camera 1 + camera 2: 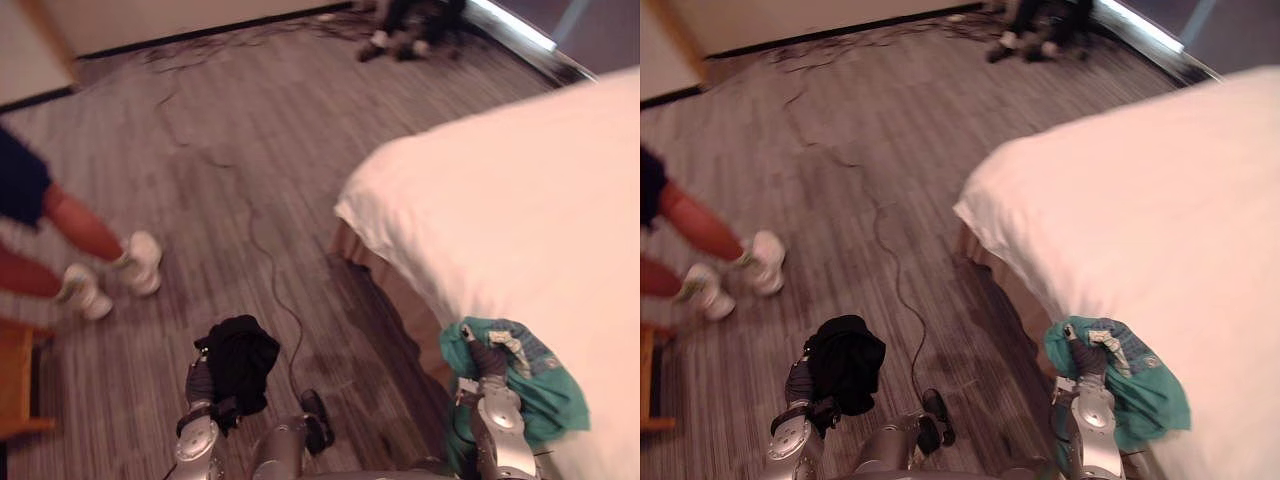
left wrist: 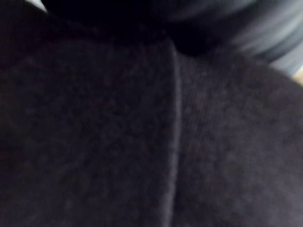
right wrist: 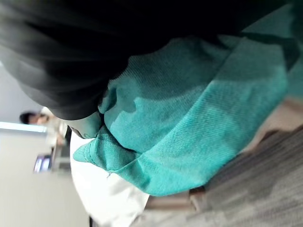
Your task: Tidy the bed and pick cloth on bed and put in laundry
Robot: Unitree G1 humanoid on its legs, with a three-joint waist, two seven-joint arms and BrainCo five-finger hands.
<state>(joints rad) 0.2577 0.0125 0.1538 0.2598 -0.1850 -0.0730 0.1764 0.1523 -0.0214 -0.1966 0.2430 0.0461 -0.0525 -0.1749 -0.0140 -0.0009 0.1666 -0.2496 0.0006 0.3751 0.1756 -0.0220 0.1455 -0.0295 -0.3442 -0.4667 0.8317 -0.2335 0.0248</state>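
Grey striped floor (image 1: 250, 130) is meeting the white bed (image 1: 520, 200). The black cloth (image 1: 243, 362) is draping over the left hand (image 1: 199, 383) above the floor. The teal cloth (image 1: 550, 398) is covering the right hand (image 1: 488, 360) at the bed's edge. Each hand is gripping its cloth.

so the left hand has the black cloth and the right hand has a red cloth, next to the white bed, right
Not quite. The cloth at the right hand is teal, not red, as the right wrist view shows plainly. The rest stands: the left hand has the black cloth, next to the white bed.
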